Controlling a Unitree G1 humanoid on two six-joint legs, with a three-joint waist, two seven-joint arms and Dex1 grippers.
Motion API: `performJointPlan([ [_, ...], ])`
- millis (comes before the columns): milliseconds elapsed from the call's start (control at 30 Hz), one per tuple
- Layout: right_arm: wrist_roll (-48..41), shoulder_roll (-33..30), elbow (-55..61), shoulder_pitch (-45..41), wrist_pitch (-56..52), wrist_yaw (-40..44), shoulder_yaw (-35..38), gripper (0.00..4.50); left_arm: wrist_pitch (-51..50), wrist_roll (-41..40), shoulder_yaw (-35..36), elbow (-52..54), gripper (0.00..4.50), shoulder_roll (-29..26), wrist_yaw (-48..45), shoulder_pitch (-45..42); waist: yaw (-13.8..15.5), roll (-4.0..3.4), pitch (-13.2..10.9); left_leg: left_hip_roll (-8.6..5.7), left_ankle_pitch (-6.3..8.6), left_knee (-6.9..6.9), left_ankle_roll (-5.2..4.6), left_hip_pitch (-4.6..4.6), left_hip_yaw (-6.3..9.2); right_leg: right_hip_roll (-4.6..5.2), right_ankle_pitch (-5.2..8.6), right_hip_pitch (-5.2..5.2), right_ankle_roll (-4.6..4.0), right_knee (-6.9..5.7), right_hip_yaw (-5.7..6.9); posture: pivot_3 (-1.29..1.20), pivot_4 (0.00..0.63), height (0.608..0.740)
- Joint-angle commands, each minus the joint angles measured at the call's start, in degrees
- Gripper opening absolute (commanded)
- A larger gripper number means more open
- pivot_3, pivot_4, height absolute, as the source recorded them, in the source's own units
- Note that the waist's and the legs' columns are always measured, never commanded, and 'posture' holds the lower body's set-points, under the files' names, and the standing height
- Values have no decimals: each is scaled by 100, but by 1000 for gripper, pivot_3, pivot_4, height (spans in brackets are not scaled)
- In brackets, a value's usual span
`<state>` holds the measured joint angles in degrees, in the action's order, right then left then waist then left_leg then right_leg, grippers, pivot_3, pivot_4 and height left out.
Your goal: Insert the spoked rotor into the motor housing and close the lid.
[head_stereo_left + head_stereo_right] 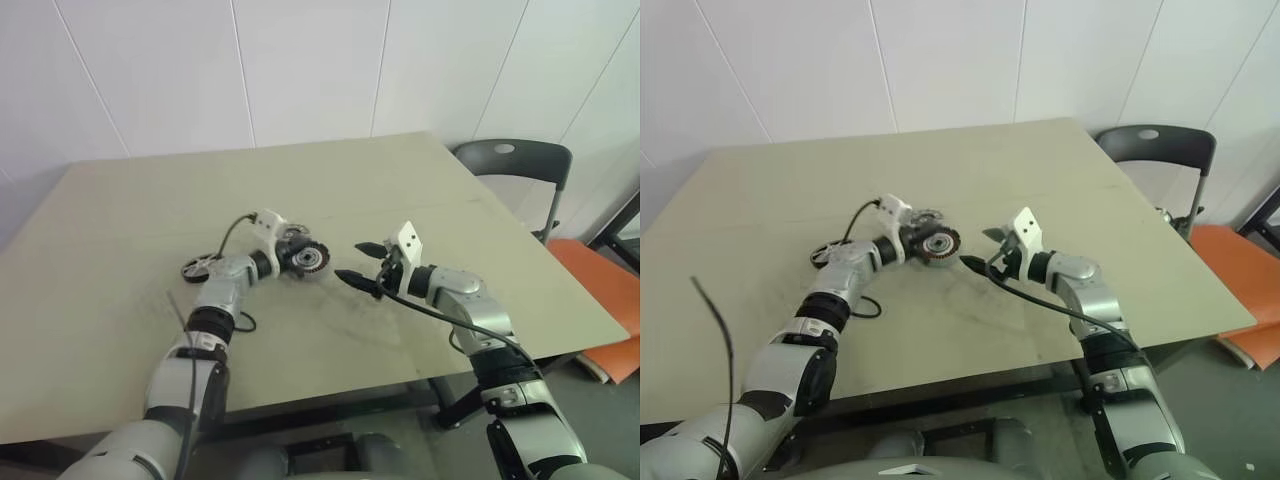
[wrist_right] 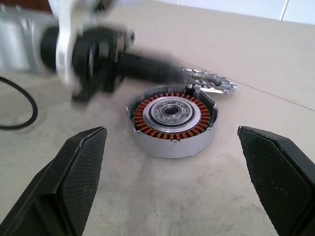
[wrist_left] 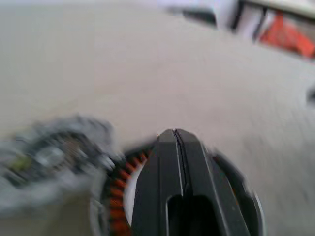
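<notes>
Right wrist view: the motor housing [image 2: 172,124] was seen resting on the table [image 2: 246,59], open side up, a red-copper ring and a dark centre laid bare. Above its far rim was the closed left gripper [image 2: 184,74], empty. The right gripper [image 1: 360,265] was held with fingers spread wide just beside the housing, empty, probably to steady the can.

On the desk [image 1: 940,370] the motor housing [image 1: 937,245] sat with its copper ring showing. The left gripper [image 1: 923,243] reached over it, and the right gripper [image 1: 978,250] waited just beside it, fingers spread wide.
</notes>
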<state>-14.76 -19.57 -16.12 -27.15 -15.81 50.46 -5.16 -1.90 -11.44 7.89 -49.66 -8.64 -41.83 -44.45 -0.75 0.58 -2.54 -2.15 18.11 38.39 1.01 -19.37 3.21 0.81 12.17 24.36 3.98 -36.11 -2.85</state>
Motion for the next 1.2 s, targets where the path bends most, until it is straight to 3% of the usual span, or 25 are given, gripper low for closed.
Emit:
performJointPlan([
  [33, -94, 48, 96, -157, 133, 60, 85, 4500, -84, -724, 617, 989, 14, -247, 157, -408, -4, 0, 0, 0, 0, 0, 0, 0, 0, 0, 0, 1, 0, 1, 0, 0, 0, 740],
  [267, -67, 92, 22, -197, 153, 179, 28, 4500, -1844, -1597, 927, 3529, 14, -769, 577, 913, -40, -10, 6, 0, 0, -8, 0, 7, -4, 2, 0, -1, 0, -1, -7, 0, 0, 740],
  [333, -52, 110, -24, -220, 165, 224, -2, 4500, -2585, -2105, 1113, 4374, 373, -798, 864, 1417, -36, -9, 6, 1, 0, -7, 0, 6, -1, 8, 0, 0, 0, -3, -8, 0, 0, 740],
  [533, -25, 146, -149, -296, 205, 362, -69, 4500, -4142, -4557, 2270, 6651, 2273, -367, 2574, 2835, -2, -1, 7, 1, 1, 0, 1, 1, 6, 18, 0, -1, 0, -2, -5, 0, 0, 740],
  [633, -15, 144, -206, -332, 227, 432, -95, 4500, -4314, -5684, 2687, 7179, 3268, -65, 3645, 3422, -5, -1, 8, 0, 1, -1, 1, 8, 4, 18, 0, -8, 0, -1, -6, 0, 0, 740],
  [767, 12, 146, -302, -394, 271, 498, -125, 4500, -4229, -6447, 2725, 7484, 4478, 365, 4772, 4301, -1, 1, 8, 0, 0, 1, 2, 18, 5, 7, 1, -20, -1, -2, -6, 0, 0, 740],
  [933, 33, 149, -380, -463, 292, 559, -130, 4500, -3857, -6684, 2606, 7299, 4478, 784, 5848, 4721, 15, 3, 4, 1, 0, 0, 2, 80, 6, -5, 13, -84, -14, 13, 1, 0, 0, 740],
  [1200, 52, 151, -406, -509, 299, 592, -124, 4500, -3650, -7076, 2451, 6438, 4478, 638, 6164, 4539, -11, 2, 4, 1, 1, -9, 2, 124, 6, -15, 33, -151, -3, 64, 4, 0, 0, 740],
])
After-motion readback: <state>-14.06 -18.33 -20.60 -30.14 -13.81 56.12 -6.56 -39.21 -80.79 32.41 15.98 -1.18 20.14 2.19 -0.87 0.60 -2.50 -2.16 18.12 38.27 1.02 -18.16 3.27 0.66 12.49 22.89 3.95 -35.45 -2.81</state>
